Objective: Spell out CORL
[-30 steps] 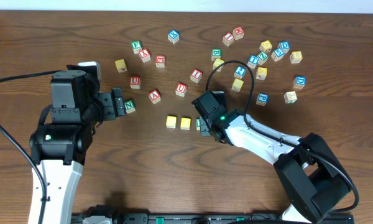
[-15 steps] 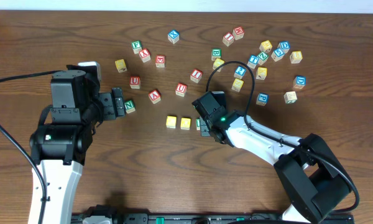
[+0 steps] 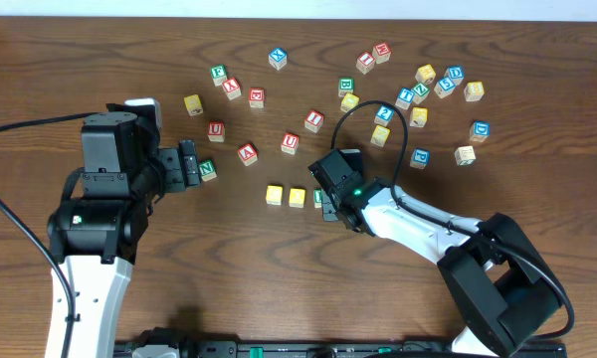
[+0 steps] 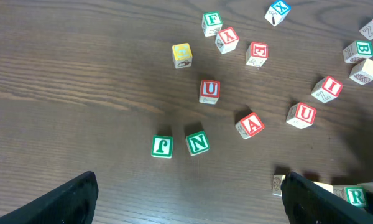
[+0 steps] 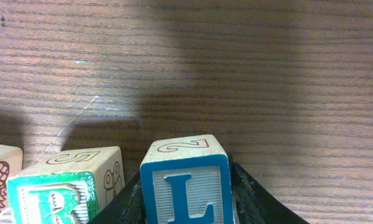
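Note:
Two yellow cubes lie side by side on the table. Right of them, a green R cube stands on the wood, and a blue L cube stands just to its right. My right gripper has its black fingers close along both sides of the L cube. Whether they still press on it does not show. From overhead the right gripper covers the L cube. My left gripper hangs open over bare wood, left of the row, holding nothing.
Many loose letter cubes lie scattered across the far half of the table, among them a green N, a green J, a red U and a red A. A black cable loops over cubes behind the right arm.
The cable loop behind the right arm has shifted slightly. Both arms and all cubes stay where they were.

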Motion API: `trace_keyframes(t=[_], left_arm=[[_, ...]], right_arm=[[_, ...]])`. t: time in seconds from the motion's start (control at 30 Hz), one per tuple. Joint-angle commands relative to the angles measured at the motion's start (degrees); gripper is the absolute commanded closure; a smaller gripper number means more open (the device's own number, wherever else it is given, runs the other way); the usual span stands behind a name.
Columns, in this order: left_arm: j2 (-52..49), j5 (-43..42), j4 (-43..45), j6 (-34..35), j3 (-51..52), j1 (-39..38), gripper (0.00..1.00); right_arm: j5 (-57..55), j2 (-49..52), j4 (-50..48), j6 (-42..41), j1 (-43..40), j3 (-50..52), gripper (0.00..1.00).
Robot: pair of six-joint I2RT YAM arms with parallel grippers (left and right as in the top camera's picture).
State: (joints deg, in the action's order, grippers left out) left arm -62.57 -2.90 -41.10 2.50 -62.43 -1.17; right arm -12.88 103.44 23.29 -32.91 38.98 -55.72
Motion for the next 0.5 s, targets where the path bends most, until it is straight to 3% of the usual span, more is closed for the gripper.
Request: trace_keyframes(t=[0.0,0.47], left_arm=[[0.09,-0.13,-0.02,-0.79,-0.96,0.28,0.07],[0.09,-0.11,-0.02,-0.76,-0.96,0.28,0.07]], right_arm=[[-0.09,-0.13,-0.31,-0.74,0.48,0.35,0.65],[-0.44,-1.22,-1.90,-0.24,0.44,0.22,0.63]])
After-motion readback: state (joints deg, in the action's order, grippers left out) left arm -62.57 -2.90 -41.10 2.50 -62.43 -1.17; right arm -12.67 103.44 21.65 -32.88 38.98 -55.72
